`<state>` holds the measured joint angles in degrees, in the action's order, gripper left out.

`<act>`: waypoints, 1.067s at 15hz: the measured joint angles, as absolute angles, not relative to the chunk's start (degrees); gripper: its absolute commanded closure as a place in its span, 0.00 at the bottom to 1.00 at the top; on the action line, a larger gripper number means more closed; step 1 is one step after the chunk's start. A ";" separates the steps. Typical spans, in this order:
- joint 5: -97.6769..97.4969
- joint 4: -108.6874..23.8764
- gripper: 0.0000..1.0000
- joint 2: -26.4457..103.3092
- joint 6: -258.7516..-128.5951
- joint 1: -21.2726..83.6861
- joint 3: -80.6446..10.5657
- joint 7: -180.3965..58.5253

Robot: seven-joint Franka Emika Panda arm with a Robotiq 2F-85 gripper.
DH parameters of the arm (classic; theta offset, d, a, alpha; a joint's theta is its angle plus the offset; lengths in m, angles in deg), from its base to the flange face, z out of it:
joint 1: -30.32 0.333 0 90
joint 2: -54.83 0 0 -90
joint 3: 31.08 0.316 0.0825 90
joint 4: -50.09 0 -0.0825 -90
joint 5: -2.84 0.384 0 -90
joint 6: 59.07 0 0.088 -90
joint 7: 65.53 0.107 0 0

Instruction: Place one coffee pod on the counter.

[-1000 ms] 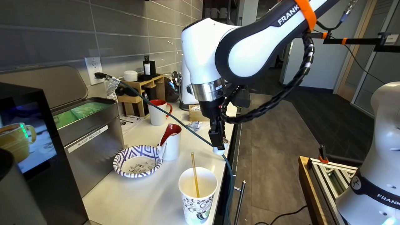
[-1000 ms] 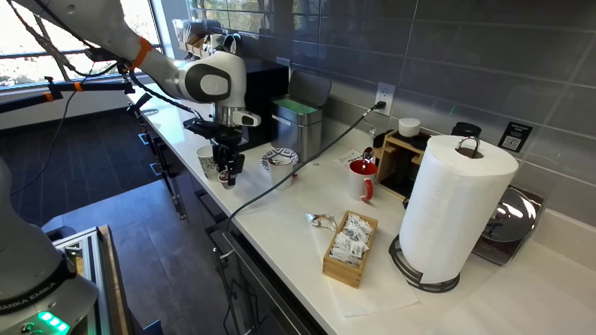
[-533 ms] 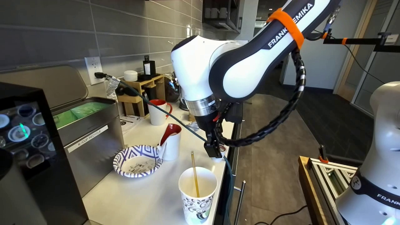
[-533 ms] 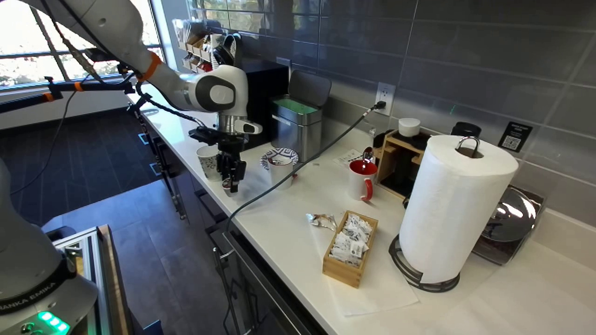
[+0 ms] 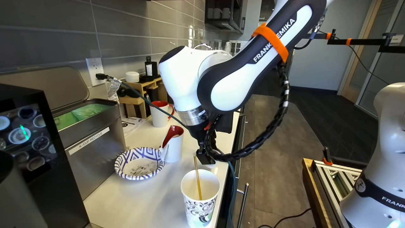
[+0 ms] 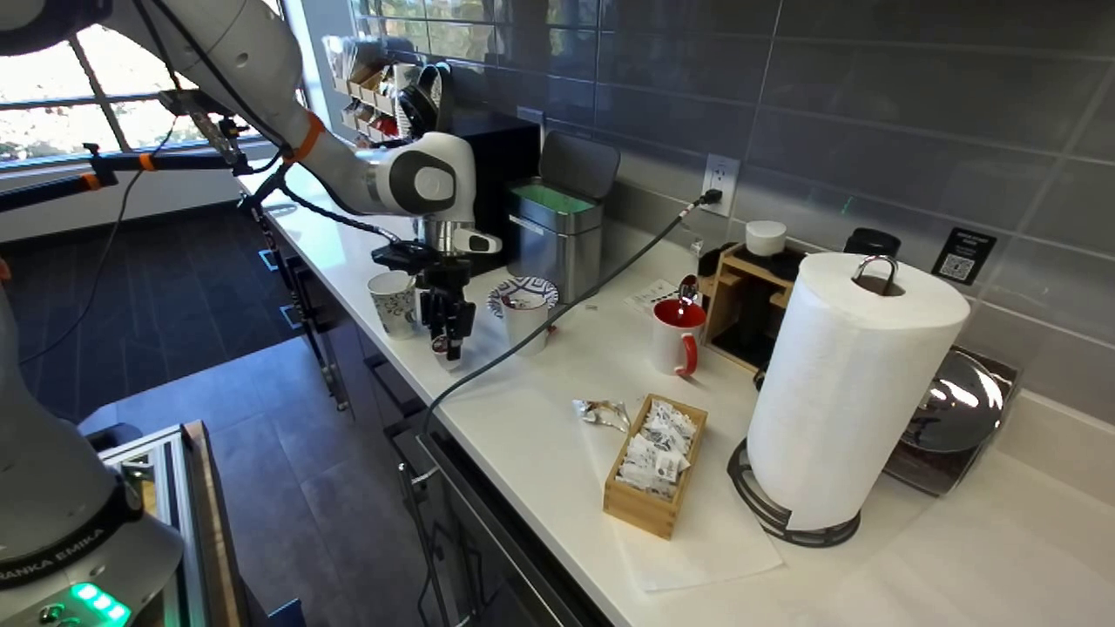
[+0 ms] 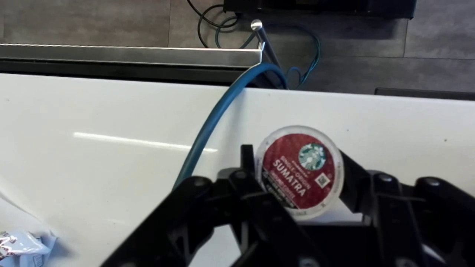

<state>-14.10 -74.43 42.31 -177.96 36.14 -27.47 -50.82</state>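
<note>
The coffee pod (image 7: 300, 172) has a dark red Sumatra lid with a pale rim. My gripper (image 7: 298, 163) is shut on it, one finger on each side, with the lid facing the wrist camera. In an exterior view the gripper (image 6: 453, 344) hides most of the pod (image 6: 441, 347), low over the white counter (image 6: 540, 444). In an exterior view the gripper (image 5: 205, 158) hides the pod, near the front edge of the counter (image 5: 139, 202). I cannot tell whether the pod touches the counter.
A paper cup (image 5: 201, 209) with a stirrer stands close to the gripper. A patterned bowl (image 5: 121, 164) and a white-and-red mug (image 5: 174, 150) are beside it. A blue cable (image 7: 207, 126) crosses the counter and hangs over its front edge. A packet box (image 6: 645, 509) stands further along.
The gripper with the pod has moved inward from the counter's front edge, somewhat lower. The pod has gone from partly visible to hidden in an exterior view. Other objects have not moved.
</note>
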 measured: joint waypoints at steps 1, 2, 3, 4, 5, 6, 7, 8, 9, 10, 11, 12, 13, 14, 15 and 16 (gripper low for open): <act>-14.16 -73.98 0.74 41.70 -177.96 36.14 -27.55 -50.82; -14.18 -73.54 0.74 41.12 -177.92 36.16 -27.64 -50.82; -14.18 -73.12 0.31 40.58 -177.87 36.18 -27.71 -50.82; -14.18 -72.69 0.23 40.05 -177.80 36.20 -27.75 -50.82; -14.18 -72.30 0.16 39.60 -177.65 36.23 -27.77 -50.82; -14.18 -71.85 0.10 39.20 -177.26 36.33 -27.81 -50.82; -14.18 -71.38 0.01 38.85 -176.71 36.44 -27.84 -50.82; -14.18 -70.97 0.00 38.56 -176.23 36.57 -27.86 -50.83; -14.18 -70.57 0.00 38.34 -175.74 36.71 -27.87 -50.83; -14.18 -70.24 0.00 38.20 -175.42 36.84 -27.87 -50.90; -14.16 -69.98 0.00 38.13 -175.18 36.96 -27.87 -51.00; -14.00 -69.73 0.00 38.13 -174.98 37.05 -27.83 -51.28; -13.79 -69.47 0.00 38.22 -174.85 37.10 -27.75 -51.64; -13.46 -69.19 0.00 38.40 -174.75 37.10 -27.67 -52.17; -13.01 -68.90 0.00 38.75 -174.66 37.10 -27.65 -52.77; -12.55 -68.66 0.00 39.32 -174.55 37.04 -27.69 -53.28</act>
<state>-12.55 -68.66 39.32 -174.55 37.04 -27.69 -53.28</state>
